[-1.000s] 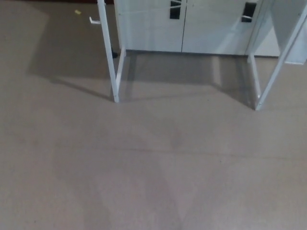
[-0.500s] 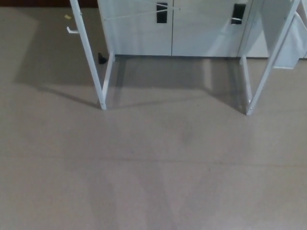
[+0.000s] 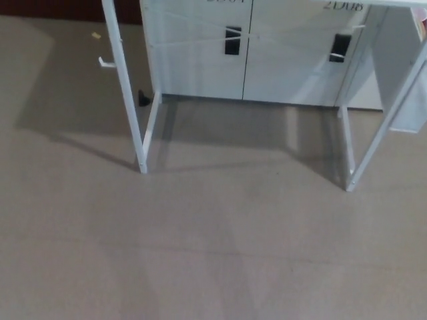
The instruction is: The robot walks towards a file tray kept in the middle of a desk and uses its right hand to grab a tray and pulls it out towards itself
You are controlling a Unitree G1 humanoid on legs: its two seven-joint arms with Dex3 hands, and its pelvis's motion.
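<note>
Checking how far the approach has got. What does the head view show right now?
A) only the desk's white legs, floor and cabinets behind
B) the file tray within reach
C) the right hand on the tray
A: white desk legs stand on bare floor before cabinets; no tray or hand shows.

Head view: high, tilted down at floor.

White desk frame, beige floor (plain), white cabinet.

Dark digits on the right-hand white cabinet door are cut off at the frame top, unreadable.
</note>
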